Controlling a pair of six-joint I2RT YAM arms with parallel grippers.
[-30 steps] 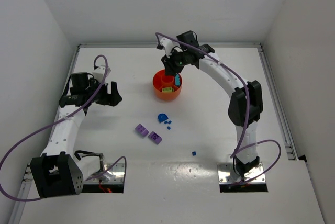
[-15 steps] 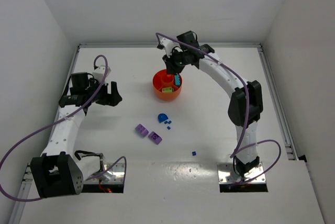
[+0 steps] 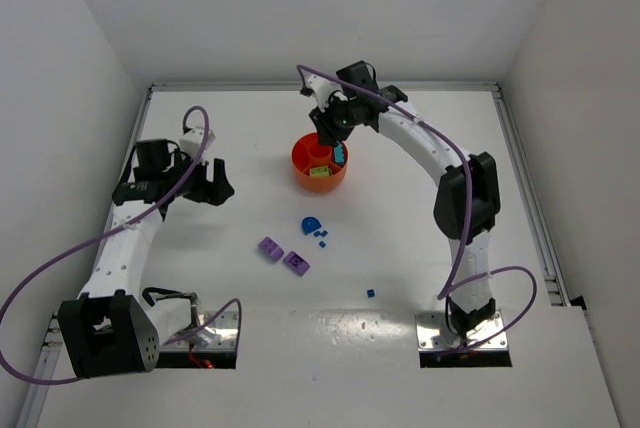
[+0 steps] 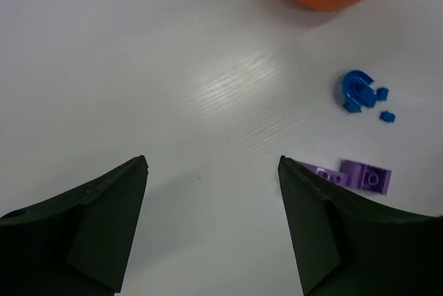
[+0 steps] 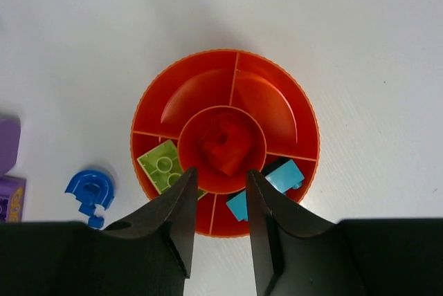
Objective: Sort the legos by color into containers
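A round orange plastic bowl (image 3: 305, 170), split into wedge compartments around a central round cup, sits on the white desk (image 3: 410, 238) toward its far side. The right arm (image 3: 440, 153) reaches over it, and the right jaws hang directly above the central cup, parted by only a narrow gap with nothing between them. In the right wrist view, a lime-yellow square brick (image 5: 164, 164) lies in the bowl's near-left wedge and two teal bricks (image 5: 284, 175) lie in the near-right wedge. An orange lump (image 5: 223, 145) rests in the central cup; it is probably a brick, though it blends with the bowl's own colour. The two far wedges show only bare plastic.

On the desk nearer the arm bases, a blue rounded horseshoe-shaped piece (image 3: 311, 223) lies apart from the bowl, with a few tiny blue bricks (image 3: 322, 238) just beside it. Two purple bricks (image 3: 270, 246) sit close together to their left, and one lone small blue brick (image 3: 370, 293) lies well apart, toward the right base.

The left arm (image 3: 125, 238) is held at the desk's left side. The left jaws are spread wide over bare desk and hold nothing.
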